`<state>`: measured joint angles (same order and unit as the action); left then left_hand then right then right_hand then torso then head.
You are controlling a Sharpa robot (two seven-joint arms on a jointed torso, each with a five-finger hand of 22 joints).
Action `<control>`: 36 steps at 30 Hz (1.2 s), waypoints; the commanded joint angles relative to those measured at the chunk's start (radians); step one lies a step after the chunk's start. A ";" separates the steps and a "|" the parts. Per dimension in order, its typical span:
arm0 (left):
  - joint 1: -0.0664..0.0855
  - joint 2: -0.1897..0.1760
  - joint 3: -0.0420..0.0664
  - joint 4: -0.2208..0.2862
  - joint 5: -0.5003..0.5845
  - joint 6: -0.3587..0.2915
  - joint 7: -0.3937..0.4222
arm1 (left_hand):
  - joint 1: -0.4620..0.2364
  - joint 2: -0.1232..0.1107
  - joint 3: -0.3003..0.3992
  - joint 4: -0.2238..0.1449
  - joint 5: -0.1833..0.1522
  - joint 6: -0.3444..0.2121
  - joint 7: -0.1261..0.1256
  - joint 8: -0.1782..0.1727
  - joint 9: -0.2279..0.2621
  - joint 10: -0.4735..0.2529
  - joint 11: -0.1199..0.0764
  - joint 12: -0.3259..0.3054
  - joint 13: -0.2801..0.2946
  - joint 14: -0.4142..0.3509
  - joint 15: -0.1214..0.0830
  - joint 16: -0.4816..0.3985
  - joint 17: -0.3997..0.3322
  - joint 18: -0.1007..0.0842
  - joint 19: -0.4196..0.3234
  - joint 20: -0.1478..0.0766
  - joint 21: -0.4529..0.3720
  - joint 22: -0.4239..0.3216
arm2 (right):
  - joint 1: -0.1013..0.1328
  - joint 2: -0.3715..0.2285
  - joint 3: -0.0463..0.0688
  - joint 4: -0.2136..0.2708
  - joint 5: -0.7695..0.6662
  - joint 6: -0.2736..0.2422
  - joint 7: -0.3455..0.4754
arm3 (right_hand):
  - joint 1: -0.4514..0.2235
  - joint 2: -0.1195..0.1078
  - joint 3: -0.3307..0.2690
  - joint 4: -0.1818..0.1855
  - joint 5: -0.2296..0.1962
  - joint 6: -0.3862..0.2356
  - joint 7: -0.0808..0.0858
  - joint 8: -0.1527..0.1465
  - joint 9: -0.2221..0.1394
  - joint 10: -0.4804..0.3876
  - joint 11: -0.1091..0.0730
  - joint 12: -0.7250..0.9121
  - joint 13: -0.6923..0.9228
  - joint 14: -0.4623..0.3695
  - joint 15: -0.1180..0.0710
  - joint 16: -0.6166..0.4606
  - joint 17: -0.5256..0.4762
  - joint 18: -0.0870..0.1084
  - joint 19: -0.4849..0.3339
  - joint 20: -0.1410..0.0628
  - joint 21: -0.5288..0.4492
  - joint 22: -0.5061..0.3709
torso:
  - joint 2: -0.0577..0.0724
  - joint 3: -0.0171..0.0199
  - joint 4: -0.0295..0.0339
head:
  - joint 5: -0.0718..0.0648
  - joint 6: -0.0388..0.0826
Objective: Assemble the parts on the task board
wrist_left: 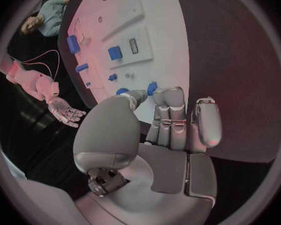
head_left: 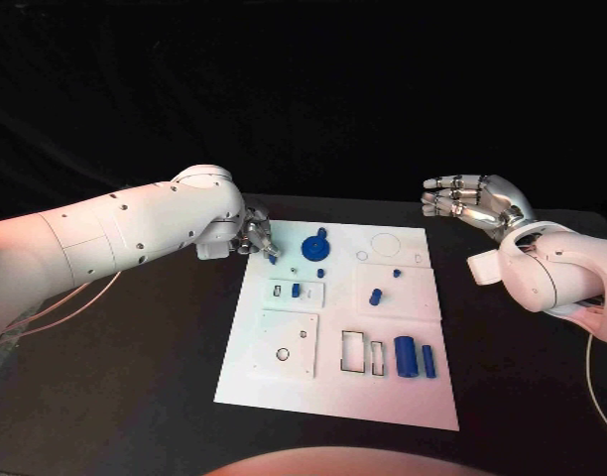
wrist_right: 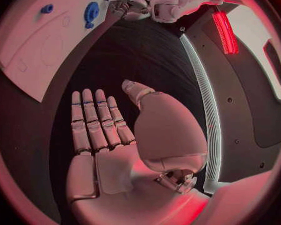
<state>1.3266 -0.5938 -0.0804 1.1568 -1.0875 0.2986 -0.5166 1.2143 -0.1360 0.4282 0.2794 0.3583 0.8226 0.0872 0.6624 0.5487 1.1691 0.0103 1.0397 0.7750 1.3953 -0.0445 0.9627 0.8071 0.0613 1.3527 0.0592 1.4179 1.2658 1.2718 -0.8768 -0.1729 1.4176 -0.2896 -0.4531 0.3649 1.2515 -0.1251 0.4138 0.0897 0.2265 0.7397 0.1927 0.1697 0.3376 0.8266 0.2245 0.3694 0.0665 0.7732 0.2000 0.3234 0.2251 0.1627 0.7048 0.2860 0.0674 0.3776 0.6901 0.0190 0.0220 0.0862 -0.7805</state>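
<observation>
- Nearest me, two blue cylinders (head_left: 416,357) lie on the task board (head_left: 335,402): small, stiff, likely light and slick; best taken round the middle.
- Farther off, the left hand (head_left: 255,236) reaches a small blue part (head_left: 271,258) at the board's far corner; I cannot tell whether it grips.
- The right hand (head_left: 474,202) hovers spread and empty, beyond the board.

Left hand (head_left: 254,238) curls its fingers downward; right hand (head_left: 478,203) hovers empty (fingers straight).
</observation>
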 commanded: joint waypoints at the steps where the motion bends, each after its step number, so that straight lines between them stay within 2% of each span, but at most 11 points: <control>1: 0.000 0.003 0.000 -0.002 0.015 0.012 0.007 | 0.061 0.015 0.035 -0.018 0.004 0.004 -0.006 0.012 0.003 0.010 -0.005 0.008 0.003 0.002 -0.012 0.003 0.000 0.008 0.008 -0.002 0.008 0.005 | -0.001 0.001 0.000 0.000 -0.002 0.015 0.010 | -0.007 0.006 -0.006 0.002 0.002 0.008 0.094 -0.002 -0.001 0.000 0.003 0.005 -0.001 -0.003 -0.003 0.000 -0.001 -0.007 -0.005 0.001 -0.003 -0.002 | 0.000 -0.0001 -0.0007 | 0.000 0.000; 5: 0.000 0.003 0.000 -0.005 0.031 0.005 0.009 | 0.123 0.026 0.086 -0.048 0.005 -0.003 -0.008 0.023 0.008 0.016 -0.007 0.010 0.004 0.002 -0.014 0.003 -0.001 0.007 0.009 -0.004 0.010 0.008 | -0.001 0.001 0.000 0.000 -0.002 0.015 0.010 | -0.007 0.006 -0.006 0.002 0.002 0.008 0.094 -0.002 -0.001 0.000 0.003 0.005 -0.001 -0.003 -0.003 0.000 -0.001 -0.007 -0.005 0.001 -0.003 -0.002 | 0.000 0.0006 -0.0006 | 0.001 -0.001; 7: 0.000 0.003 0.000 -0.006 0.040 0.003 0.009 | 0.146 0.024 0.126 -0.064 0.005 -0.010 -0.003 0.033 0.015 0.020 -0.004 0.008 0.003 0.002 -0.012 0.002 -0.001 0.006 0.011 -0.005 0.011 0.012 | -0.001 0.001 0.000 0.000 -0.001 0.015 0.010 | -0.007 0.006 -0.006 0.003 0.003 0.008 0.094 -0.002 -0.002 0.000 0.003 0.005 -0.001 -0.003 -0.003 0.000 -0.001 -0.007 -0.005 0.001 -0.002 -0.002 | 0.000 0.0004 -0.0007 | 0.002 0.000; 16: 0.000 0.000 0.000 -0.009 0.070 -0.015 0.012 | 0.155 0.010 0.183 -0.083 0.006 -0.012 -0.002 0.052 0.028 0.031 -0.003 0.013 0.006 0.003 -0.011 0.002 -0.002 0.005 0.014 -0.004 0.014 0.018 | -0.003 0.001 0.000 -0.001 0.000 0.015 0.011 | -0.007 0.006 -0.006 0.003 0.003 0.008 0.094 -0.002 -0.002 0.000 0.003 0.005 -0.001 -0.003 -0.003 0.000 -0.001 -0.007 -0.005 0.001 -0.002 -0.002 | -0.001 0.0007 -0.0005 | 0.005 -0.001; 20: -0.003 -0.015 0.000 0.005 0.093 -0.042 0.014 | 0.151 -0.001 0.214 -0.090 0.007 -0.011 -0.003 0.063 0.036 0.038 -0.005 0.017 0.010 0.003 -0.012 0.003 -0.001 0.005 0.015 -0.004 0.016 0.020 | -0.004 0.001 0.000 -0.001 0.001 0.016 0.011 | -0.007 0.006 -0.006 0.003 0.003 0.008 0.094 -0.002 -0.002 0.000 0.003 0.005 -0.001 -0.003 -0.003 0.000 -0.001 -0.007 -0.005 0.001 -0.002 -0.002 | -0.001 0.0009 -0.0009 | 0.006 0.000; 25: -0.004 -0.059 0.005 0.060 0.148 -0.088 0.016 | 0.139 -0.023 0.268 -0.105 0.008 -0.006 -0.005 0.077 0.047 0.053 -0.008 0.028 0.022 0.005 -0.015 0.005 0.000 0.003 0.024 -0.007 0.023 0.033 | -0.004 -0.001 0.000 -0.002 0.002 0.015 0.011 | -0.008 0.008 -0.007 0.004 0.005 0.009 0.094 -0.002 -0.002 0.000 0.003 0.006 -0.001 -0.003 -0.003 0.001 -0.002 -0.007 -0.005 0.001 -0.002 -0.003 | -0.001 0.0012 0.0006 | 0.006 0.001; 29: -0.005 -0.119 0.008 0.148 0.186 -0.154 0.027 | 0.118 -0.052 0.328 -0.123 0.010 0.007 -0.010 0.089 0.055 0.063 -0.012 0.030 0.022 0.005 -0.019 0.004 0.000 0.003 0.023 -0.010 0.023 0.034 | -0.004 -0.003 0.000 -0.002 0.003 0.014 0.012 | -0.011 0.010 -0.008 0.008 0.008 0.009 0.094 -0.002 -0.003 0.000 0.003 0.006 -0.001 -0.004 -0.003 0.001 -0.003 -0.007 -0.006 0.001 -0.002 -0.004 | -0.001 0.0015 0.0018 | 0.007 0.000; 31: -0.005 -0.141 0.008 0.182 0.186 -0.176 0.034 | 0.110 -0.065 0.356 -0.132 0.010 0.013 -0.012 0.092 0.057 0.068 -0.014 0.030 0.023 0.005 -0.020 0.005 0.001 0.003 0.024 -0.012 0.025 0.036 | -0.004 -0.003 0.000 -0.002 0.003 0.013 0.012 | -0.011 0.010 -0.008 0.008 0.008 0.009 0.094 -0.002 -0.003 0.000 0.003 0.006 -0.001 -0.004 -0.003 0.001 -0.003 -0.007 -0.006 0.001 -0.002 -0.004 | -0.001 0.0030 0.0031 | 0.007 0.000; 36: -0.012 -0.188 0.008 0.268 0.165 -0.225 0.049 | 0.096 -0.083 0.391 -0.144 0.011 0.023 -0.015 0.096 0.060 0.079 -0.017 0.035 0.030 0.006 -0.023 0.005 0.001 0.000 0.033 -0.015 0.032 0.048 | -0.005 -0.003 0.000 -0.002 0.003 0.013 0.013 | -0.011 0.010 -0.008 0.008 0.008 0.009 0.094 -0.002 -0.003 0.000 0.003 0.006 -0.001 -0.004 -0.003 0.001 -0.003 -0.007 -0.006 0.001 -0.002 -0.004 | -0.001 0.0013 0.0033 | 0.011 -0.002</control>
<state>1.3182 -0.7774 -0.0727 1.4067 -0.9362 0.1454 -0.4980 1.3083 -0.2106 0.6500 0.3006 0.3643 0.8286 0.0814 0.7526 0.5486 1.2420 -0.0083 1.0716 0.8033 1.4024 -0.0591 0.9624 0.8067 0.0613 1.3813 0.0448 1.4459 1.3083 1.2676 -0.8800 -0.1729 1.4153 -0.2866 -0.4529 0.3659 1.2435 -0.1171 0.4069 0.0966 0.2321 0.7397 0.1927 0.1697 0.3356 0.8266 0.2245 0.3693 0.0666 0.7732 0.2000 0.3234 0.2240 0.1627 0.7049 0.2861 0.0674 0.3748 0.6886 0.0211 0.0244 0.0949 -0.7811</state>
